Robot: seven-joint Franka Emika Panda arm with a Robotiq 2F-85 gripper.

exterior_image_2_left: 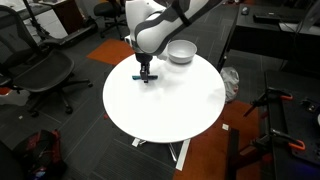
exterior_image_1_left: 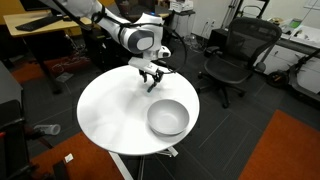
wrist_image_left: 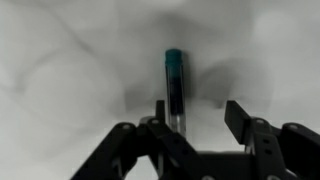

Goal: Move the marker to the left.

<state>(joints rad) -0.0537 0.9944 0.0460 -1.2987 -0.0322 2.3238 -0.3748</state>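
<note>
The marker [wrist_image_left: 175, 80], a slim dark stick with a teal end, lies on the white round table [exterior_image_1_left: 110, 110]. In the wrist view it runs away from the camera, close beside one finger. My gripper [wrist_image_left: 198, 110] is open and low over the table, its fingers either side of the marker's near end, with a wide gap on the other side. In both exterior views the gripper [exterior_image_1_left: 150, 78] [exterior_image_2_left: 145, 74] points down at the table's edge region, and the marker [exterior_image_2_left: 143, 78] shows under it, in the second one lengthwise, sticking out on both sides.
A round grey-white bowl [exterior_image_1_left: 168, 104] [exterior_image_2_left: 181, 52] stands on the same table [exterior_image_2_left: 170, 100], apart from the gripper. Black office chairs [exterior_image_1_left: 235, 55] [exterior_image_2_left: 40, 70] and desks stand around the table on the dark floor.
</note>
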